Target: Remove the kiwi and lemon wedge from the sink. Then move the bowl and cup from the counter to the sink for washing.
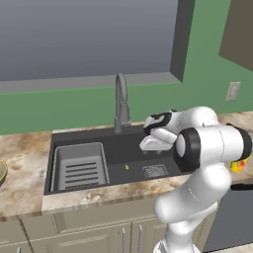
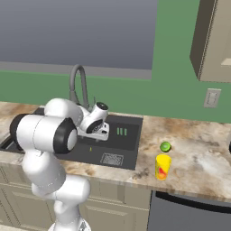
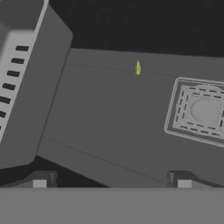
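While the lemon wedge (image 3: 138, 68) lies upright-looking on the sink (image 3: 109, 127) floor, the pincer (image 3: 111, 181) hangs above, spread wide, empty.

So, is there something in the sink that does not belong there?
Yes: the lemon wedge lies on the floor of the sink, between the rack insert and the drain. The kiwi already sits on the counter beside the cup.

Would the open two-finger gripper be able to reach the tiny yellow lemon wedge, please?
Probably yes: the gripper hangs open above the dark sink, and nothing lies between it and the lemon wedge.
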Motion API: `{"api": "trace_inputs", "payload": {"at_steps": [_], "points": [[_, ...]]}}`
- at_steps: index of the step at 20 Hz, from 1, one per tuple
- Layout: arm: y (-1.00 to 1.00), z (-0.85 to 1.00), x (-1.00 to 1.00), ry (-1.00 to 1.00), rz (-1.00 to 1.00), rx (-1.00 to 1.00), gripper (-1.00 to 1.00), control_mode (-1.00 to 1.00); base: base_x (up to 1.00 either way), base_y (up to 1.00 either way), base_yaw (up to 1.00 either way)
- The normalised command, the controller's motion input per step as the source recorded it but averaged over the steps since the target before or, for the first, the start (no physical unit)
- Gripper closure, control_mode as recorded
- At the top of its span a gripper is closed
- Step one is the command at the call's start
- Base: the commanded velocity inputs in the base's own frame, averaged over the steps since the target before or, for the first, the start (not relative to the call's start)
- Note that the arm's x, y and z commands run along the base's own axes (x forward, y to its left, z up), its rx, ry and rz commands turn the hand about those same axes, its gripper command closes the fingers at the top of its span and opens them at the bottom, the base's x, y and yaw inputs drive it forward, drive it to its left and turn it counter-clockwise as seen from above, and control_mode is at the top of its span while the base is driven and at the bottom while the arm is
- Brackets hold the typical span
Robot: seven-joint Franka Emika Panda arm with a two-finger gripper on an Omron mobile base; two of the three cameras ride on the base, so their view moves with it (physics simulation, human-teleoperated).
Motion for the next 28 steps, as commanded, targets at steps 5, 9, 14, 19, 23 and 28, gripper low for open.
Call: {"api": "trace_inputs", "payload": {"at_steps": [5,9,14,19,23,28], "points": [[0.07,-0.26,0.19,0.0,0.0,0.0,-1.0,-1.0,0.0,0.0,0.0],[0.09,-0.26,0.2,0.0,0.0,0.0,-1.0,-1.0,0.0,0.0,0.0],[0.13,-0.27,0.17,0.0,0.0,0.0,-1.0,-1.0,0.0,0.0,0.0],[0.1,-0.27,0.12,-0.02,0.02,0.02,-1.0,-1.0,0.0,0.0,0.0],[0.12,-0.26,0.15,-0.01,0.01,0.01,-1.0,-1.0,0.0,0.0,0.0],[0.08,-0.25,0.24,0.0,0.0,0.0,-1.0,-1.0,0.0,0.0,0.0]]}}
